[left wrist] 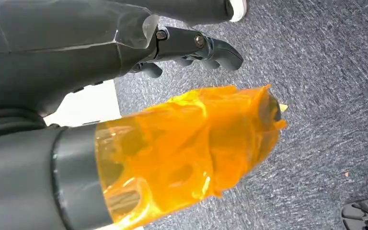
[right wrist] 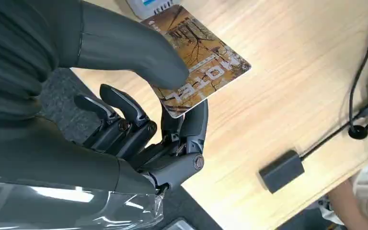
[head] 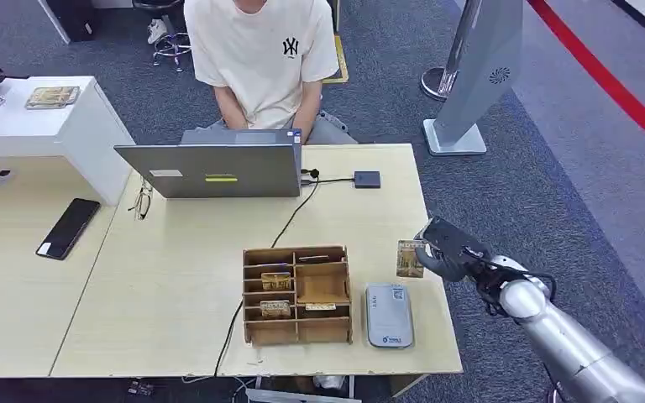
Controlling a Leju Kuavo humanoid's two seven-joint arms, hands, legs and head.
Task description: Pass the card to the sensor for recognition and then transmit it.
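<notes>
Holding the card [head: 409, 259] above the table's [head: 176, 285] right edge.
Right hand [head: 447, 248] is pinching the card between thumb and fingers; the sensor [head: 388, 315] is lying just near-left of it. Left hand [left wrist: 191, 48] is hanging, fingers open, holding nothing.

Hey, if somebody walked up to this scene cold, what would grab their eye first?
Probably the right hand, raised at the table's right edge and pinching a brown card printed MOTEL between thumb and fingers. Just left of it a grey sensor lies flat beside a wooden card organizer. Across the table, a person in a cream T-shirt sits behind an open laptop.
</notes>
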